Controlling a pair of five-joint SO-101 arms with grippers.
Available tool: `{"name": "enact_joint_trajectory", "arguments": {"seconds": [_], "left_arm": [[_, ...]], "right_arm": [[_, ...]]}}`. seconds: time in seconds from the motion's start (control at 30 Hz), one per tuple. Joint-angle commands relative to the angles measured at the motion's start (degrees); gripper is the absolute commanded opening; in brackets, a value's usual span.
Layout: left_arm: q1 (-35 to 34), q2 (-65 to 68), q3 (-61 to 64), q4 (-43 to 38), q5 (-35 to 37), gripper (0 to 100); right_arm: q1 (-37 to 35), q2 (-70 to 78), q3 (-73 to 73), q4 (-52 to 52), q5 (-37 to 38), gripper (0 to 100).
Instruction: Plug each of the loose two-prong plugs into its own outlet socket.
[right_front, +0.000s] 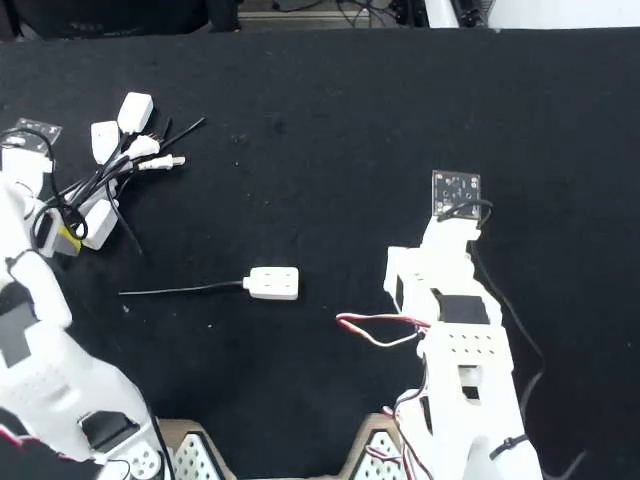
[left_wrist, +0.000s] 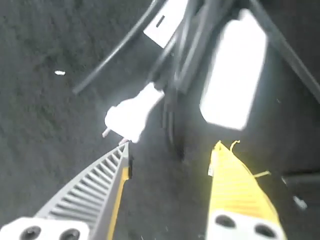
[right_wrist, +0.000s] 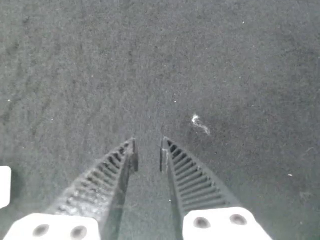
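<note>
A tangle of white two-prong plugs (right_front: 118, 140) and black cords (right_front: 100, 185) lies at the table's far left. My left gripper (left_wrist: 170, 147) hangs open just above it, yellow tape on one finger (left_wrist: 235, 185). One small white plug (left_wrist: 131, 116) lies just past the tip of the grey finger (left_wrist: 102, 182), prongs toward it, with black cords across the gap. A white outlet socket block (right_front: 272, 284) with a black cord lies mid-table. My right gripper (right_wrist: 148, 150) is over bare cloth to the right of that block, open by a narrow gap with nothing in it.
A larger white block (left_wrist: 234, 75) lies under the cords beyond the yellow finger. The right arm (right_front: 445, 280) stands at centre right with red and white wires (right_front: 375, 328) beside it. Black cloth (right_front: 330, 130) covers the table.
</note>
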Motion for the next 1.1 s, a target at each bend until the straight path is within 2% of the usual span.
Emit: {"name": "enact_joint_trajectory", "arguments": {"seconds": [0.0,0.1,0.17,0.23,0.27,0.3,0.5,0.7,0.87,1.07], "left_arm": [[0.9,3.7,-7.5,-1.3,1.0,26],[0.6,6.6,-9.6,-0.7,1.1,24],[0.6,6.9,-10.2,1.1,1.1,16],[0.8,6.9,-10.3,3.4,1.1,3],[0.9,6.9,-10.4,4.6,1.2,2],[0.9,6.9,-10.4,5.6,1.2,5],[-1.2,3.6,-13.6,11.0,1.2,3],[-3.1,-5.0,-13.9,11.7,1.5,3],[-3.4,-12.8,-13.5,11.8,10.1,3],[1.6,-21.9,-7.4,12.5,17.1,3]], "right_arm": [[0.3,0.2,-1.9,-1.3,-0.5,7.8],[0.3,0.2,-1.9,-1.3,-0.5,7.8],[0.3,0.2,-1.9,-1.3,-0.5,7.8],[0.3,0.2,-1.9,-1.3,-0.5,7.8],[0.3,0.2,-1.9,-1.3,-0.5,7.8],[0.3,0.2,-1.9,-1.3,-0.5,7.8],[0.3,0.2,-1.9,-1.3,-0.5,7.8],[0.3,0.1,-1.9,-1.3,-0.5,7.8],[0.3,0.1,-1.9,-1.3,-0.5,7.8],[0.4,-0.1,-1.9,-1.3,-0.5,7.8]]}}
